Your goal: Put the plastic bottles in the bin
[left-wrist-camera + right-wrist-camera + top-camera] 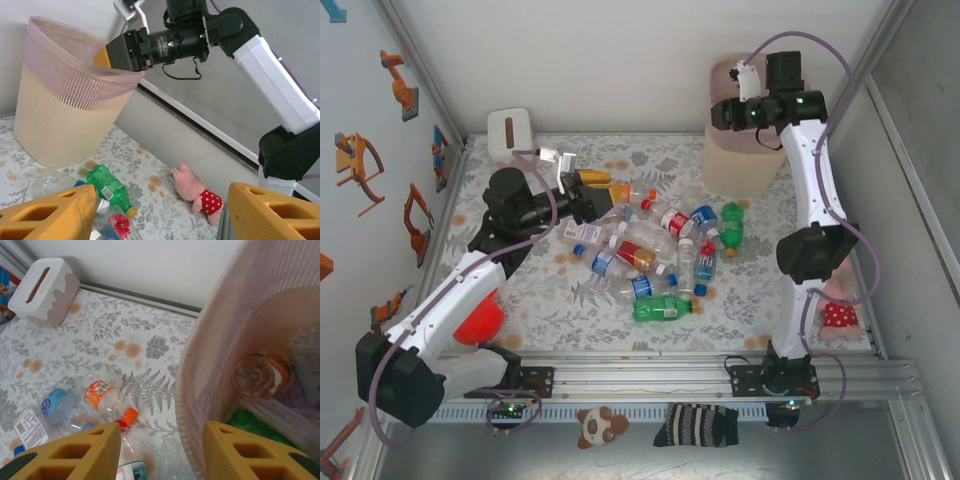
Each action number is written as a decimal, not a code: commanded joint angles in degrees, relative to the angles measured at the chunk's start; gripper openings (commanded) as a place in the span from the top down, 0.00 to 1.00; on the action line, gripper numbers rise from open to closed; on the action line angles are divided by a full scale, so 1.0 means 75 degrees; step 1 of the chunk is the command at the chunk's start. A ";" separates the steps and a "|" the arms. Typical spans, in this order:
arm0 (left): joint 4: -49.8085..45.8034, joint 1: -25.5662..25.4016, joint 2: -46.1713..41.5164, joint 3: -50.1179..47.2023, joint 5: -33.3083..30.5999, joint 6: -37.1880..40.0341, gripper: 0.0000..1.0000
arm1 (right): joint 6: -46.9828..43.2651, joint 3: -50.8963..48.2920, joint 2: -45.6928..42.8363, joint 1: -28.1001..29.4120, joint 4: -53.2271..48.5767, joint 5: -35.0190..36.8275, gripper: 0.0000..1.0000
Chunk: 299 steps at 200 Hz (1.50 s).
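White tissue box (509, 133) far left, pink plush toy (186, 183) right edge, red ball (480, 320)

You see your left gripper (162, 202) with its yellow fingers (52, 215) wide apart. Just ahead of them lies a green bottle (106, 186). Farther ahead on the left stands the bin (60, 125), and the right gripper (102, 56) hangs at its rim. Ahead on the right lies a pink plush toy (197, 192).

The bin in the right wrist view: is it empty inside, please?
No, a clear bottle with some orange on it lies inside the bin, against its wall.
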 commanded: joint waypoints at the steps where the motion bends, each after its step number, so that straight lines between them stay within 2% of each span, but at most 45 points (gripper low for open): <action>1: 0.0205 -0.0024 0.0025 0.0071 0.0095 -0.0084 0.32 | -0.0093 0.0066 -0.0341 0.0063 -0.0228 0.0666 0.54; 26: -0.0301 -0.0036 0.0079 0.0237 -0.0125 0.0053 0.34 | 0.0164 0.0115 -0.0514 0.0062 -0.0087 0.1011 0.54; 43: -0.1045 -0.0041 0.0131 0.0441 -0.0638 0.0231 0.35 | 0.0388 0.0089 -0.0716 0.0064 0.0065 0.1088 0.54; 62: -0.2057 -0.0044 0.0200 0.0656 -0.1512 0.0322 0.35 | 0.0639 -0.0070 -0.1036 0.0063 0.0265 0.1186 0.54; 86: -0.3512 -0.0026 0.0350 0.1003 -0.3058 0.0143 0.35 | 0.0893 -0.0537 -0.1562 0.0063 0.0596 0.1314 0.54; 104: -0.4654 0.0088 0.0546 0.1236 -0.4058 -0.0319 0.34 | 0.1049 -0.0984 -0.1977 0.0057 0.0828 0.1386 0.54; 141: -0.5480 0.0317 0.0914 0.1174 -0.5003 -0.1513 0.31 | 0.1193 -0.1885 -0.2695 0.0068 0.1110 0.1469 0.54; 175: -0.6581 0.0513 0.1471 0.1394 -0.6313 -0.3354 0.31 | 0.1206 -0.2578 -0.3167 0.0062 0.1179 0.1575 0.54; 207: -0.7400 0.0753 0.2300 0.1888 -0.6474 -0.4593 0.31 | 0.1176 -0.2992 -0.3487 0.0060 0.1179 0.1689 0.54; 245: -0.8005 0.1125 0.3325 0.2376 -0.6093 -0.5744 0.29 | 0.1133 -0.3296 -0.3792 0.0063 0.1141 0.1809 0.54; 299: -0.7348 0.1464 0.4362 0.2402 -0.4961 -0.6583 0.24 | 0.1090 -0.3494 -0.4010 0.0063 0.1045 0.1902 0.54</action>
